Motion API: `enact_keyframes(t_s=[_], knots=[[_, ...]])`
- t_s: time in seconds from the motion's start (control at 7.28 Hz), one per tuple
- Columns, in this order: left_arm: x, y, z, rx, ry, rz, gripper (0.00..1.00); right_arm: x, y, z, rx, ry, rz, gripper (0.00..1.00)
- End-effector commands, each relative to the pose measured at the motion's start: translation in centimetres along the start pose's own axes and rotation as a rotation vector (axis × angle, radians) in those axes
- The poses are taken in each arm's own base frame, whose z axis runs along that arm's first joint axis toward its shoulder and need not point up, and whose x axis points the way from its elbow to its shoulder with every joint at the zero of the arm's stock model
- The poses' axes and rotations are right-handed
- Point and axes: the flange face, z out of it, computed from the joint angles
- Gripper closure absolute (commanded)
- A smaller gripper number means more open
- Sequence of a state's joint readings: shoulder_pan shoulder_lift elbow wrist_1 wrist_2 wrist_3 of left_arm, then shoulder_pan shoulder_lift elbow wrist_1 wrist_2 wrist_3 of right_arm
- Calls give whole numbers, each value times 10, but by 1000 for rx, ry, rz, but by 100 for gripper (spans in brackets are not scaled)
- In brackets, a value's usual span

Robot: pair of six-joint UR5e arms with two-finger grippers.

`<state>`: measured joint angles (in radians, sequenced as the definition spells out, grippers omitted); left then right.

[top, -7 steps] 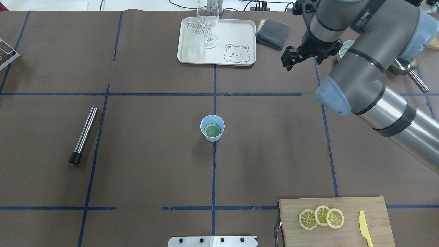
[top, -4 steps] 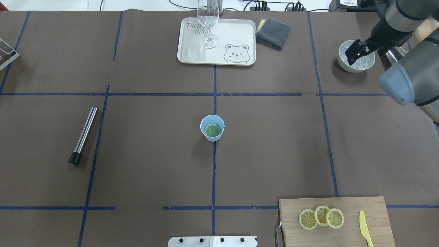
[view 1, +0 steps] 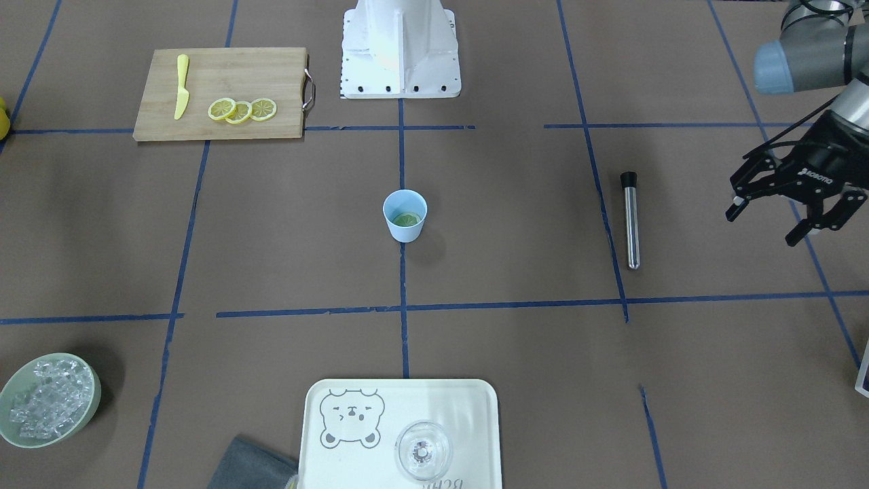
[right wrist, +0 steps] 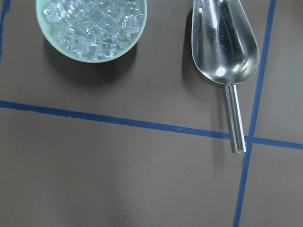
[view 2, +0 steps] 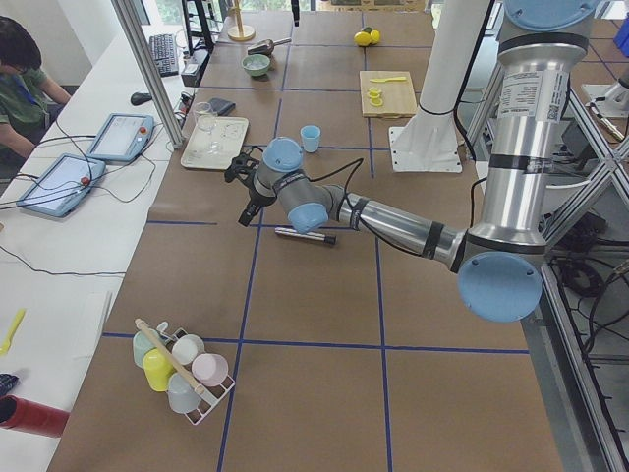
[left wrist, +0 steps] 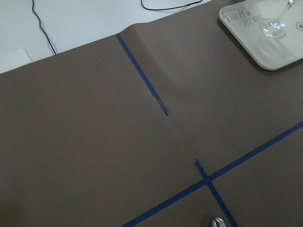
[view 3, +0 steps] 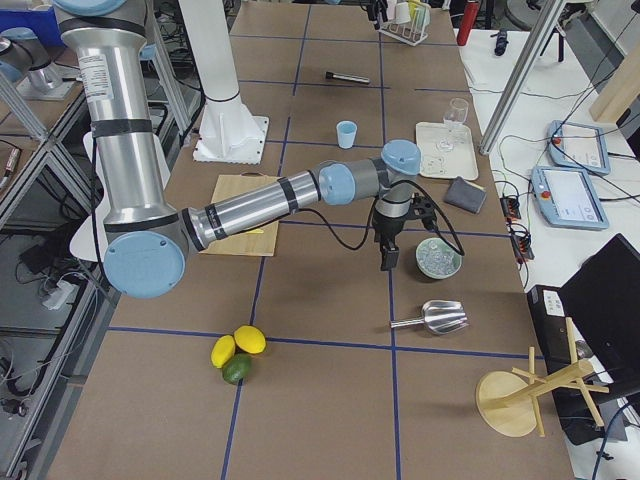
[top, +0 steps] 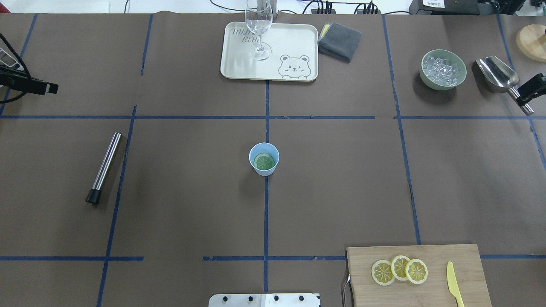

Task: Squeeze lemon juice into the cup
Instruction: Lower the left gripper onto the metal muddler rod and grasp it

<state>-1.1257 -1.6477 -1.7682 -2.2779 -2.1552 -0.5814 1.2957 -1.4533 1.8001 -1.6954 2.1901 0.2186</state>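
The light blue cup [top: 264, 159] stands upright at the table's middle, also in the front view [view 1: 405, 214]. A round lemon slice [top: 264, 162] lies flat inside it and looks greenish. Three more lemon slices [top: 399, 269] overlap on the cutting board [top: 426, 292]. My left gripper [view 1: 764, 227] is open and empty, far to the cup's left, beyond the steel rod. Only a black part of my right gripper [top: 531, 87] shows at the right edge, near the scoop. It is open.
A steel rod with a black cap [top: 103, 167] lies left of the cup. A tray [top: 298, 42] holds a wine glass [top: 259, 30], with a grey cloth [top: 340, 41] beside it. A green bowl of ice [top: 442, 69], a metal scoop [top: 499, 74] and a yellow knife [top: 454, 283] are on the right.
My right arm has swung from beside the tray, past the ice bowl, out to the right edge. My left gripper has come into view at the left edge. Cup and lemon have not moved.
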Motion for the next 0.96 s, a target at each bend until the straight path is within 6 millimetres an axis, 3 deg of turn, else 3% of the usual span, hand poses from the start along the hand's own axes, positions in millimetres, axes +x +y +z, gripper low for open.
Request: enact_keyframes(t_s=[0.0,0.14,0.27,0.55,0.82], knots=[[46,30,70,-2,-97,-193,0,22,19,10,24,-3,3,0],[60,49,99,-46,-104,-206,3,27,21,8,28,-3,10,0],[63,50,105,-55,-103,-197,4,31,21,7,28,-2,17,0],[88,73,127,-112,-79,-175,11,38,25,6,30,-3,29,0],[81,81,140,-137,-95,-172,21,44,28,5,31,-1,41,0]])
